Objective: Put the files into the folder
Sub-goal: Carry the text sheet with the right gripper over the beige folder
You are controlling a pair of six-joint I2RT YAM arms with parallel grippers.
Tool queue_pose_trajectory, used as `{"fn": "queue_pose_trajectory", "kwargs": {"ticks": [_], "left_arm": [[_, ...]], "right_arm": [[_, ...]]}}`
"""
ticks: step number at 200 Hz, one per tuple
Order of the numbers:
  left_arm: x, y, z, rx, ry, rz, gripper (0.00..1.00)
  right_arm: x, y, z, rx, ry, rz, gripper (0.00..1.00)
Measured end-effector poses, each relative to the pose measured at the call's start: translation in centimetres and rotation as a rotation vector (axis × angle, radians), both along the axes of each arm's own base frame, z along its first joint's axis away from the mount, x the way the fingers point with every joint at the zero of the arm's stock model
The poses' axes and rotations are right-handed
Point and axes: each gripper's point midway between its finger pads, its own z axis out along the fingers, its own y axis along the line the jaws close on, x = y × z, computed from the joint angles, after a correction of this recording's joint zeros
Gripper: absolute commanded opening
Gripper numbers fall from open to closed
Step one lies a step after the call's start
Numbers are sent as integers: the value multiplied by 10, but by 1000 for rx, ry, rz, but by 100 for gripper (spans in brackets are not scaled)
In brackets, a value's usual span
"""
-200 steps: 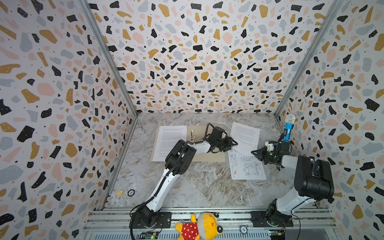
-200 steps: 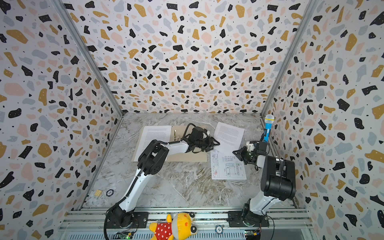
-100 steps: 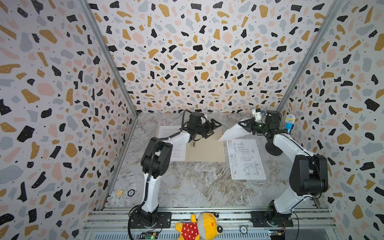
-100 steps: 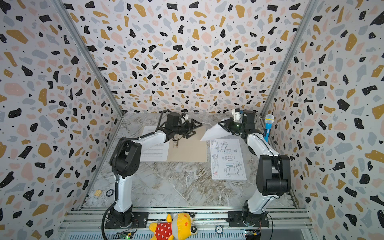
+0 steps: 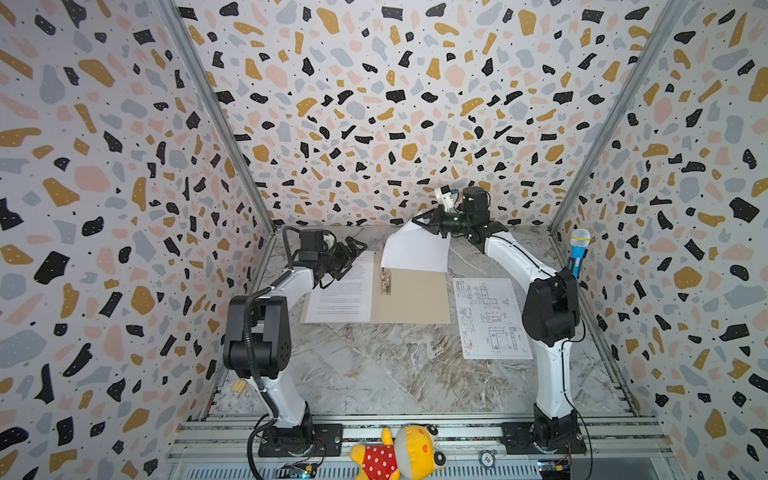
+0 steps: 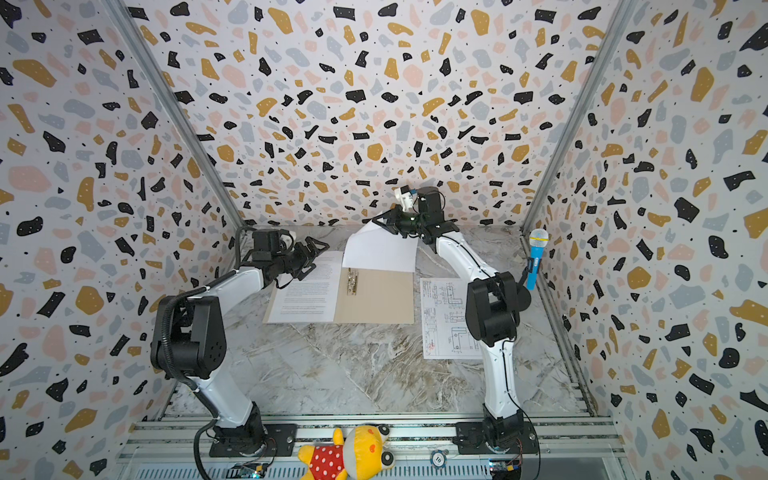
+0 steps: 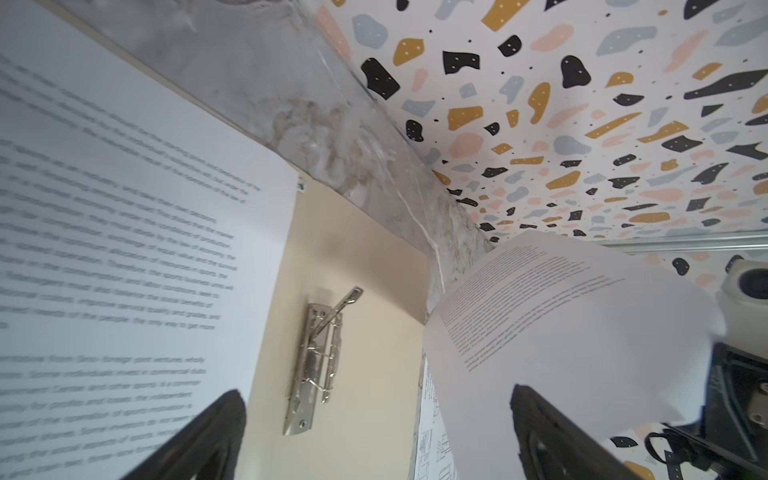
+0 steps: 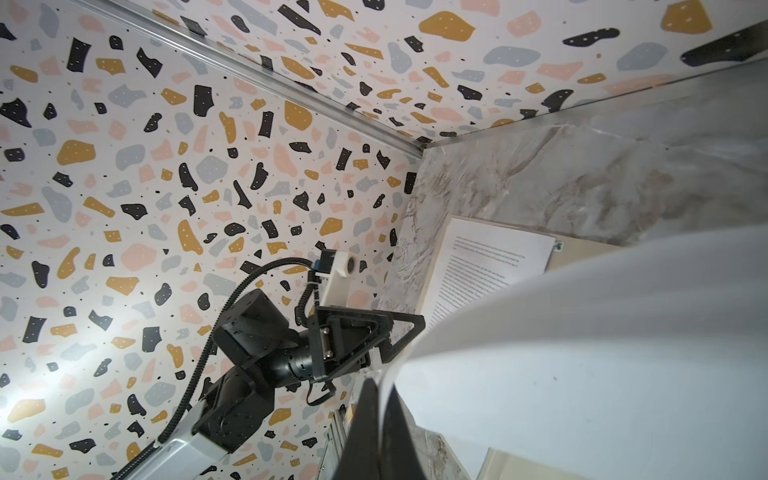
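1. in both top views your folder [image 5: 415, 299] lies open and flat on the table [image 5: 374, 365], its clip [image 5: 385, 280] beside the spine. one text sheet [image 5: 343, 291] lies on the folder's left half. the drawing sheet [image 5: 490, 318] lies on the table just beside the folder's right edge, not on it. your right gripper [image 5: 428, 222] pinches a corner of the lifted sheet [image 5: 415, 251], which hangs over the far edge of the folder's right half. your left gripper [image 5: 351, 258] hovers over the far end of the text sheet, spread wide and holding nothing
2. in the left wrist view the two fingers [image 7: 208, 436] stand far apart, and the clip shows in the gap beyond them with its lever raised. the text sheet's edge stops short of the clip, so it is not pinned. the lifted sheet curls in the air on the clip's other side
3. in the right wrist view the lifted sheet fills the lower right of the frame, its edge nipped at the dark finger [image 8: 374, 428], the jaws pressed together on it
4. by my reading you are about a third through: one sheet rests on the folder, one is in the air, and the drawing sheet is untouched
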Motion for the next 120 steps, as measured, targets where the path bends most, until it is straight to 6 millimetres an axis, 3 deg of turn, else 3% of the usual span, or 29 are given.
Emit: {"fn": "queue_pose_trajectory", "kwargs": {"ticks": [19,42,73,99,120], "left_arm": [[-6,9,-13,3,29,10,100],[-15,10,-26,3,55,0,100],[-25,8,-38,-6,81,-12,100],[-28,7,-41,-12,84,-18,100],[-30,6,-42,-16,82,-23,100]], "right_arm": [[0,-1,6,6,-19,-8,0],[-18,-11,-17,-6,10,-28,0],[-68,-29,-93,-30,169,-63,0],[-116,-29,-163,-79,318,-58,0],[-145,-30,-198,-115,393,-54,0]]}}
